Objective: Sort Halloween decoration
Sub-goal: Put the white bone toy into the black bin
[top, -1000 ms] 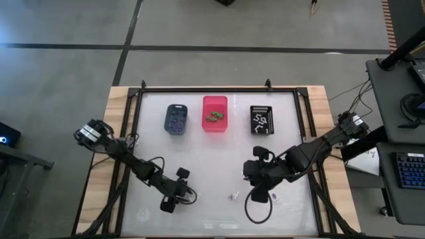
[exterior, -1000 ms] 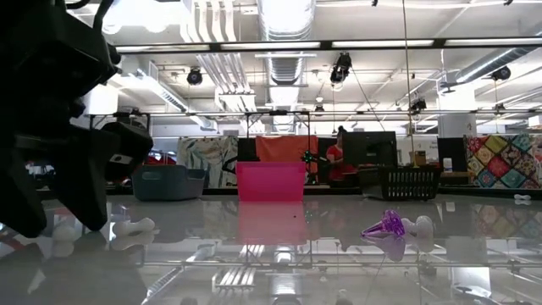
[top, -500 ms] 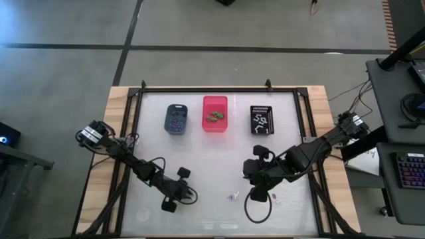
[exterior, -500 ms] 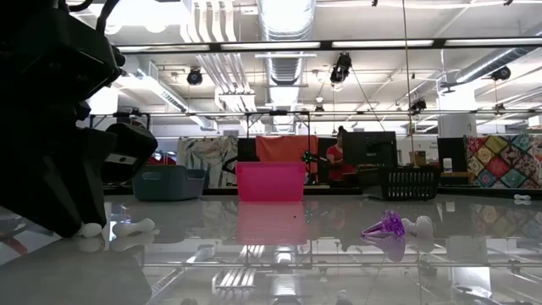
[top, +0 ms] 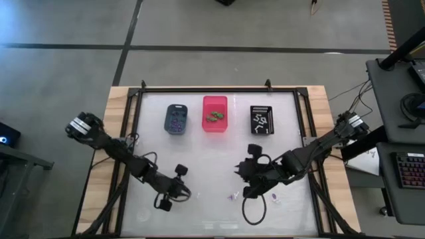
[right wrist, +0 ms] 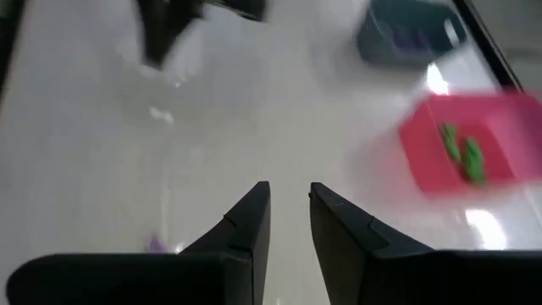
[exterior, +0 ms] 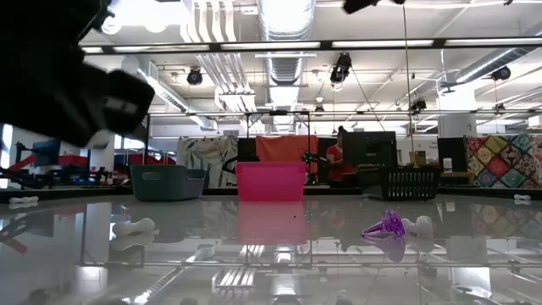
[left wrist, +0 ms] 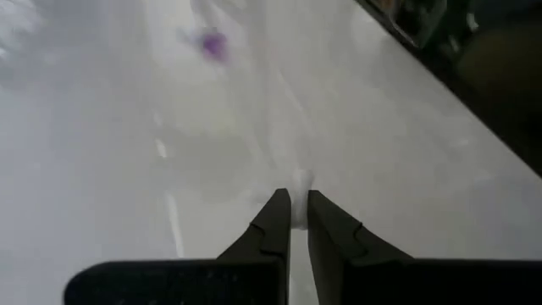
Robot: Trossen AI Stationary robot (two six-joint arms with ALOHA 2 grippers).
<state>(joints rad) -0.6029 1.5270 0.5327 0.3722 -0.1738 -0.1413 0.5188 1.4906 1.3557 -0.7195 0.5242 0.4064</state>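
Small Halloween decorations lie on the white table: a white one [exterior: 131, 227] at the near left, and a purple one [exterior: 385, 224] beside another white one [exterior: 419, 225] near the middle. My left gripper [left wrist: 296, 207] is raised over the near left and shut on a tiny white decoration [left wrist: 299, 180]. My right gripper [right wrist: 288, 203] hovers open above the purple and white pair [top: 232, 196], nothing between its fingers. Three bins stand along the far side. My left gripper pinches the tiny white decoration [left wrist: 299, 180] between its two fingers, only at their free ends. The fingers slant down toward the table. In the low view the gripper's end [exterior: 100, 135] is well above the table, so the decoration is lifted clear.
The blue-grey bin [top: 176, 118] holds purple pieces, the pink bin [top: 214, 113] green ones, the black bin [top: 261, 120] white ones. Another purple decoration [top: 273, 198] lies by my right gripper. A black cable loop [top: 254, 211] hangs under the right arm. Bare table lies between the arms.
My left gripper has shut on a white decoration at the near left and risen with it, lifting it clear of the table. My right gripper has sunk a little and tipped, drifting slightly toward the table's left.
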